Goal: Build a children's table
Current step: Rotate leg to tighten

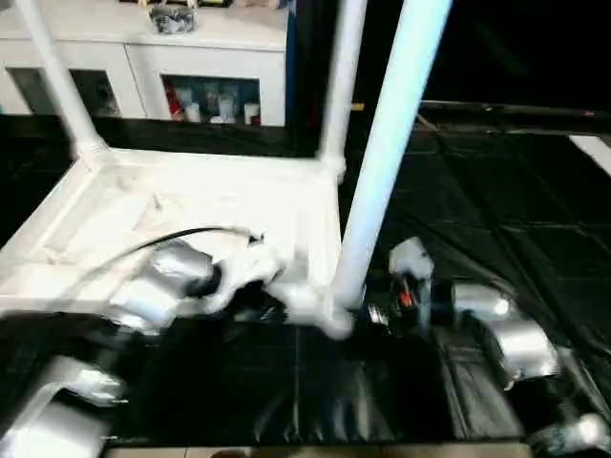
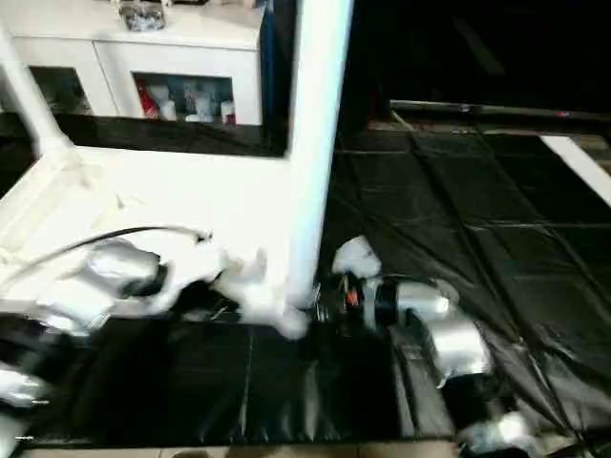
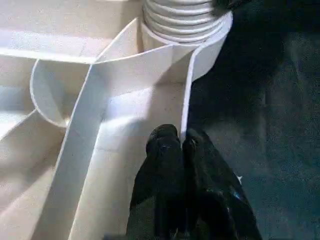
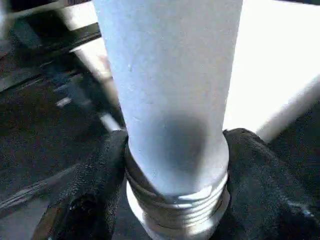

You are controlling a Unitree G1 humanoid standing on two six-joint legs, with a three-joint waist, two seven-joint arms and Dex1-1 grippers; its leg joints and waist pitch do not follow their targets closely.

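Standing nearest, the right hand [image 4: 175,200] clamps the long white tubular leg [image 1: 387,162] just above its threads at the near corner socket [image 3: 185,25] of the upturned white ribbed plastic tabletop [image 1: 191,210] on the black floor sheeting [image 1: 496,210]. The left hand [image 3: 182,150], pinched together, braces the rim. Two farther legs stand fitted. Next, probably twisting it home.

3 legs [image 1: 386,153] seemingly crowd tabletop [image 1: 191,205].
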